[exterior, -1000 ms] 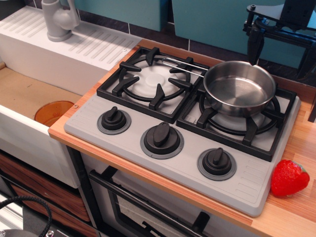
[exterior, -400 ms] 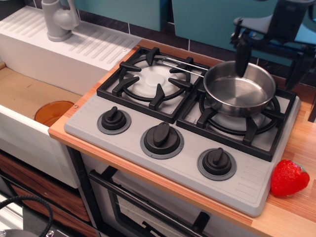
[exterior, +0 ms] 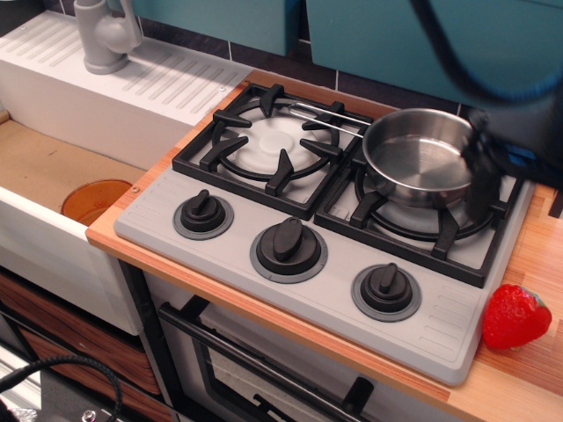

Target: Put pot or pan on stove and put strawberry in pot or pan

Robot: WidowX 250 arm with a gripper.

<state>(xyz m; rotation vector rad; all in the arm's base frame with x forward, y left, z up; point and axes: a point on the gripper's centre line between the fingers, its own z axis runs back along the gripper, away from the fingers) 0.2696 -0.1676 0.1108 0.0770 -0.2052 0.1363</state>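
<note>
1. At far left a white ribbed sink unit (exterior: pixel 132 88) carries a grey tap (exterior: pixel 104 35) at its back corner.
2. Below it lies a sunken tan basin (exterior: pixel 53 167), with an orange disc (exterior: pixel 95 200) at its right end, close to the counter's edge.
3. A wooden counter (exterior: pixel 537 352) carries the stove (exterior: pixel 325 255), a grey two-burner top with black grates.
4. The left burner (exterior: pixel 268 141) shows its white disc and bears nothing.
5. Three black knobs sit in a row along the front: left (exterior: pixel 203 211), middle (exterior: pixel 288 243), right (exterior: pixel 386 286).
6. The pan (exterior: pixel 424 158) stands upright on the right burner, shiny steel and with nothing in it. Its thin wire handle (exterior: pixel 325 112) reaches left over the back of the left grate.
7. The gripper (exterior: pixel 484 171) appears as a dark blurred form at the pan's right rim, one black finger (exterior: pixel 481 185) hanging down outside the rim over the right grate. Whether its jaws are open or closed cannot be told; the blur hides them. Nothing is seen held.
8. A dark cable or arm part (exterior: pixel 449 61) curves down from the top edge toward it.
9. The strawberry (exterior: pixel 515 315) lies on the counter just beside the stove's front right corner, well apart from the pan and gripper.
10. Under the counter sits an oven door with a dark handle (exterior: pixel 255 369).
</note>
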